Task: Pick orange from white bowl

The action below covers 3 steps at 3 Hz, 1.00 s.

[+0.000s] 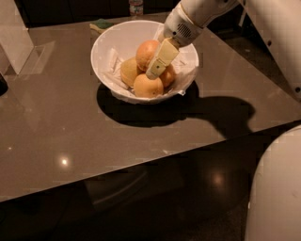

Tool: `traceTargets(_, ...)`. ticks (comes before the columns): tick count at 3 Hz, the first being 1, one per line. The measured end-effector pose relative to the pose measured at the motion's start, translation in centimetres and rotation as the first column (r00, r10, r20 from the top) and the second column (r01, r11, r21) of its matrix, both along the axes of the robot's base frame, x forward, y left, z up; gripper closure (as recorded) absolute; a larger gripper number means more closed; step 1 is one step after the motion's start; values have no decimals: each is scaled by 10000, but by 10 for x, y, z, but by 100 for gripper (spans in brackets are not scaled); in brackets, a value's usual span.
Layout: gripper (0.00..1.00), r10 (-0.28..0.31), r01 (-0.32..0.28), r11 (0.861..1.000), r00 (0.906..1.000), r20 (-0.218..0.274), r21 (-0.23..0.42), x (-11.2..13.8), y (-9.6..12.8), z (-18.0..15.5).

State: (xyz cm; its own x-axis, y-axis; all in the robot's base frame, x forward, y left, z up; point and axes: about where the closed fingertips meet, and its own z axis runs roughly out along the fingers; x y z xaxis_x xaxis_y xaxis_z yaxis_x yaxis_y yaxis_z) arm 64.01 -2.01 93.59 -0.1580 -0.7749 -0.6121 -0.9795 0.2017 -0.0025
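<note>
The white bowl (110, 44) stands on the far middle of the brown table, lined with crumpled white paper. The orange (146, 51), the largest and pinkish one, lies on top of three smaller, yellower oranges (146, 87) in it. My gripper (159, 60) reaches down into the bowl from the upper right. Its pale yellow tip lies against the right side of the orange and covers part of it. A smaller orange (169, 75) sits just under the tip.
A green sponge (101, 23) and a bottle (136, 6) sit behind the bowl. A white box (14, 35) stands at the far left. The table's front edge (141, 174) runs across the middle. My white body (277, 188) fills the lower right.
</note>
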Motion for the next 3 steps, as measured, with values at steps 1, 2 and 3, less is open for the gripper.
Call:
traceTargets(1,0,-51,54,9997,9999,-140,230,7,9,-10)
traceTargets(2,16,-55,58,9997,9999,-151,246,8,10,-11)
traceTargets(3,39,-54,58,9997,9999,-151,246,8,10,-11)
